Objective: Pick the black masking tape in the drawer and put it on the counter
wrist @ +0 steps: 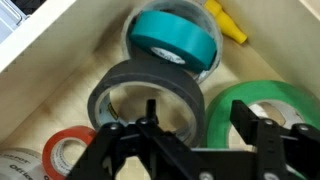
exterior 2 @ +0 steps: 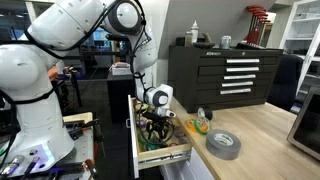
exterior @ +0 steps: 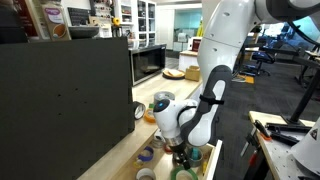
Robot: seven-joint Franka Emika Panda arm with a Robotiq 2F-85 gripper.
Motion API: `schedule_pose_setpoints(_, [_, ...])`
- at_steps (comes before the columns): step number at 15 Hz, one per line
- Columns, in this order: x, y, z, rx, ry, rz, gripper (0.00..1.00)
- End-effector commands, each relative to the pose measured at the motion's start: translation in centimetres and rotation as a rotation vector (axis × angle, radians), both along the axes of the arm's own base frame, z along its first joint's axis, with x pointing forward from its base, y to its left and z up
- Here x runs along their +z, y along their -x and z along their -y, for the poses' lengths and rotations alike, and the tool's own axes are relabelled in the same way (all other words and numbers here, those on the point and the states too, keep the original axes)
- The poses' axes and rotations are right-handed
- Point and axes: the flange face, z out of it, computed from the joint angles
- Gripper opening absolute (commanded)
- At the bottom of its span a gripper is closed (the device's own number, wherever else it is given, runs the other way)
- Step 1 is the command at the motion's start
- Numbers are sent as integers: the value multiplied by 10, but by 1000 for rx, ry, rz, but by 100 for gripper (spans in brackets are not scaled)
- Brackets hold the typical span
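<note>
Down inside the shallow pull-out drawer of light wood (wrist: 85, 55), hanging low, the black two-fingered Robotiq gripper (wrist: 197, 110); spread wide and gripping nothing; in the wrist view, straddling the right-hand wall of the black ring-shaped roll of masking tape (wrist: 120, 85), with one finger (wrist: 150, 118) over the hole of the ring and the other over the broad bright-green tape roll (wrist: 275, 100) just beside it on the right; cannot tell whether either finger touches the tape. With the black roll lying tilted on the drawer bottom, near the middle of the wrist view; just beyond it, a teal tape roll (wrist: 175, 45), and farther right a small yellow piece (wrist: 228, 22); at the near left, a red-orange tape roll (wrist: 68, 150) and a pale silvery roll (wrist: 18, 165). In both exterior views, bent steeply over the open drawer, the white robot arm (exterior 2: 70, 40); to the right of the drawer, on the long light beige wood-toned counter (exterior 2: 270, 150), a wider grey tape roll (exterior 2: 222, 145) lying flat, well apart from the gripper; behind it, a black tool chest with silver handles (exterior 2: 225, 75).
</note>
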Motion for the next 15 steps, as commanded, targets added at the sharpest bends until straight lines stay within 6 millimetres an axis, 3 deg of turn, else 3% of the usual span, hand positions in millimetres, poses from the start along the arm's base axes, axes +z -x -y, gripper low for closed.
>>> schedule_pose_setpoints(1, [3,-9,4,-10,-15,-14,47])
schedule_pose_setpoints(8, [10,-13,1,-3,0,-2,3])
schedule_pose_setpoints(10, [16,-13,1,-3,11,1,0])
schedule_pose_setpoints(15, [39,-16,4,-8,62,29,3])
